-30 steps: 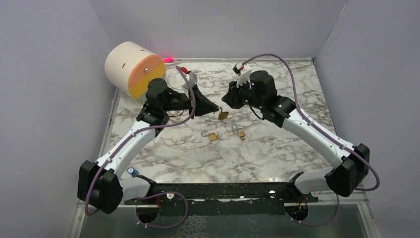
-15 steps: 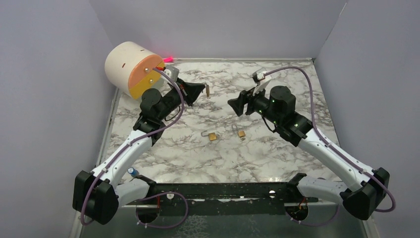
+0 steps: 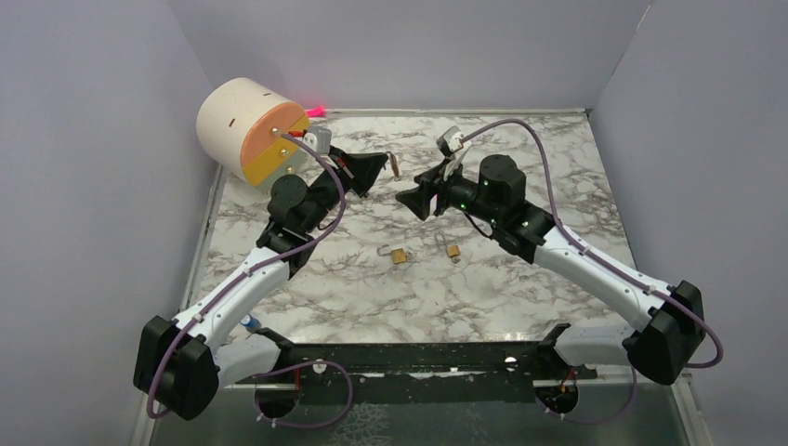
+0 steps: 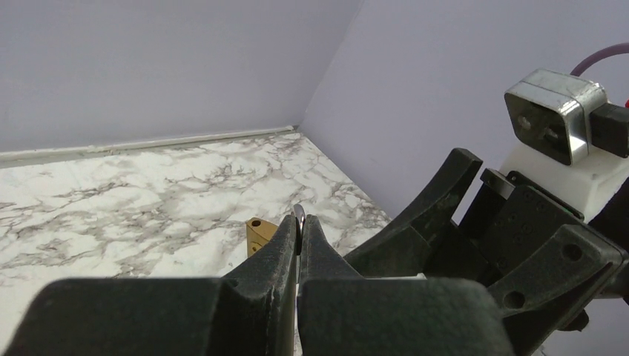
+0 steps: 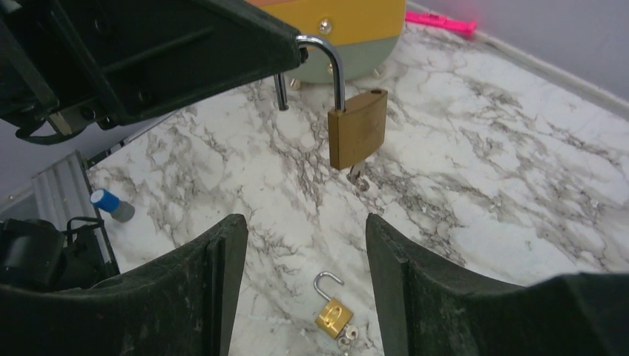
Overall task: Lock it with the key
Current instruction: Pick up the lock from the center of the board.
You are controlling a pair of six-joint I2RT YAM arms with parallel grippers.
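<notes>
Nearest us, a spare padlock (image 3: 398,255) and a second spare padlock (image 3: 453,250) lay on the tabletop (image 3: 372,288), right below the work. We judged that a dropped lock would land among them and be hard to single out.

Above them, our right pincer (image 5: 304,222) stood wide open with nothing between its fingers, pointing at the padlock (image 5: 357,130). That padlock hung in the air by its shackle (image 5: 334,63). The free leg was out of the body, and a small stub, probably the key (image 5: 356,176), showed underneath.

We saw the risk in that thin hold. A push from the right could swing or twist the body, slip the shackle or knock the stub out.

Our left pincer (image 5: 297,44) was clamped tight on the shackle's bend.

Both arms reached forward from their bases and bent inward, their tips near each other over the far half of the tabletop. The left arm was raised just beside the cylinder (image 3: 246,125).
</notes>
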